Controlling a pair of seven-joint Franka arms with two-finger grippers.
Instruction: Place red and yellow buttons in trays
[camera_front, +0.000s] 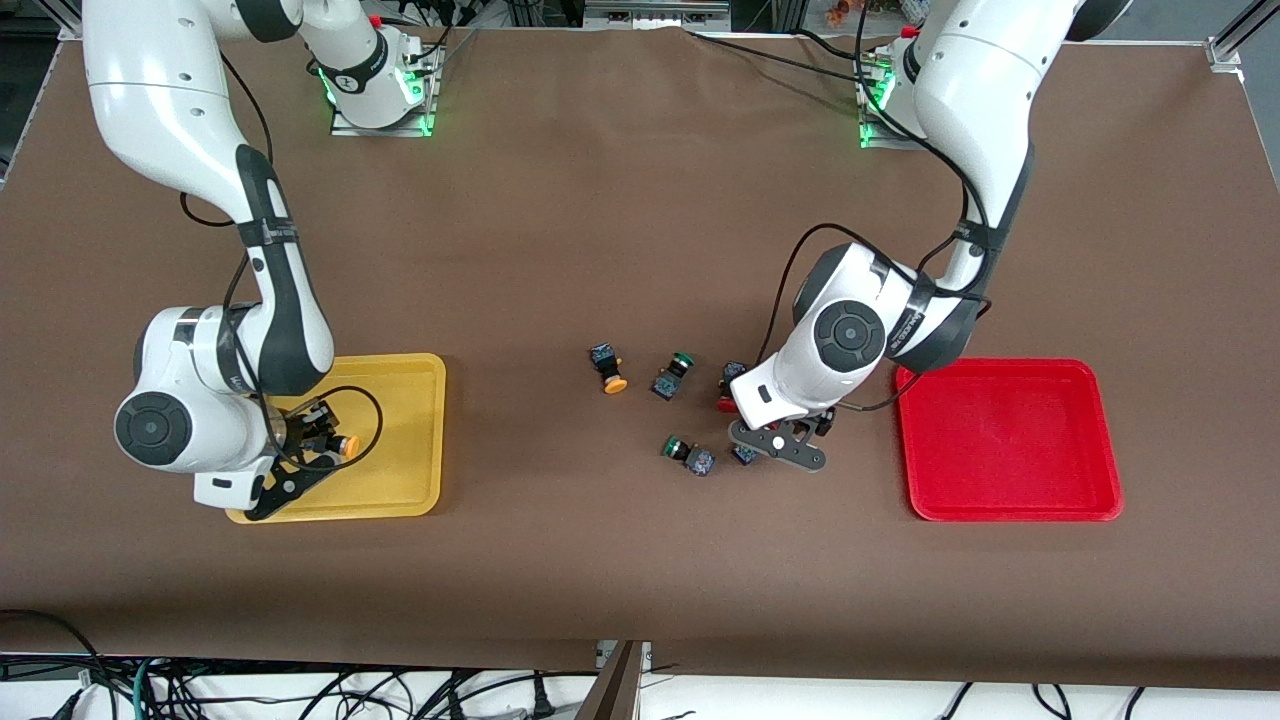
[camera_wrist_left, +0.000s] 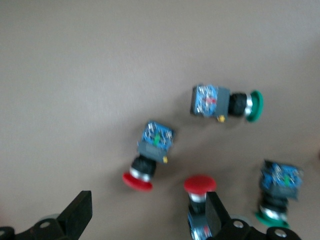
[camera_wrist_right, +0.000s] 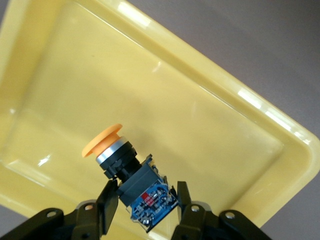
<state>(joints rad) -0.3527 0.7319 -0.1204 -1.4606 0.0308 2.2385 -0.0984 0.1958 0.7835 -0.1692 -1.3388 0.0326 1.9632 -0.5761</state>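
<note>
— Right gripper (camera_wrist_right: 145, 202)?
— Jaws clamped on a yellow button (camera_wrist_right: 131, 176), held over the yellow tray (camera_front: 405, 492).
— Left gripper (camera_wrist_left: 145, 220)?
— Jaws spread wide, nothing held, over two red buttons (camera_wrist_left: 149, 161) on the bench (camera_front: 640, 200); red tray (camera_front: 1010, 505) beside.

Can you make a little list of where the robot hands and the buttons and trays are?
right end effector: shut on yellow button, over yellow tray
left end effector: open, over two red buttons
red tray: holds nothing
loose yellow button: on table beside green buttons
</note>
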